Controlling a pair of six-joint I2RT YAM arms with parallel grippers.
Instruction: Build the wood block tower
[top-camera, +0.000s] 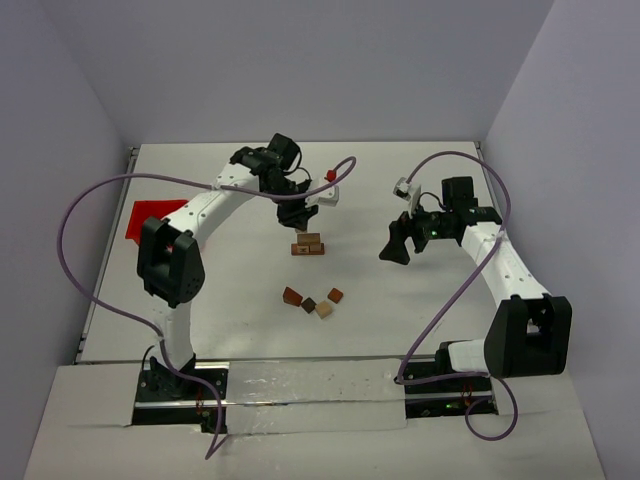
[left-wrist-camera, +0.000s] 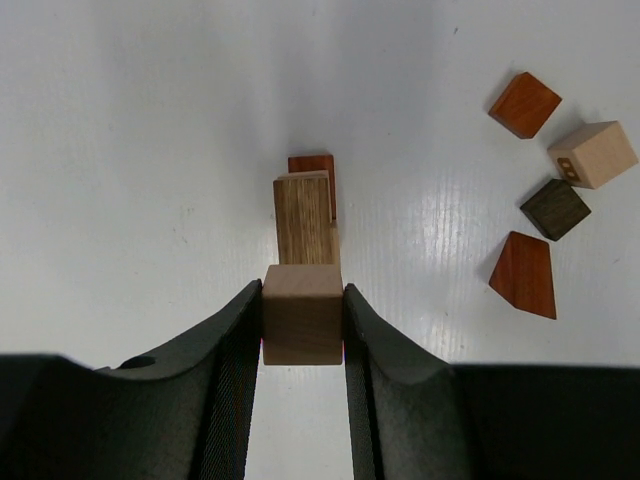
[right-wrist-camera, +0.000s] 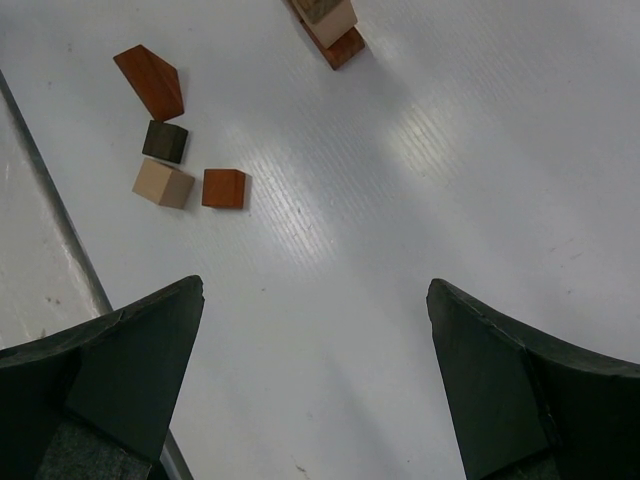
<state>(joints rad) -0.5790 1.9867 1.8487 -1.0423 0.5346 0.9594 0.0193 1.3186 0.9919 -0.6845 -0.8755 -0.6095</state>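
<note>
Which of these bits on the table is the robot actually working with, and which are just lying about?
Belongs to the job:
- the wood block tower
- the tan cube, gripped by the left gripper right at the tower
- four loose wood blocks nearby

Just lying about:
- the red bin at the far left

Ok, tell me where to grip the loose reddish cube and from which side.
Best come from above with the open right gripper. Close the jaws on the reddish cube across the two flat faces not facing the tan cube; bare table lies beside both.
</note>
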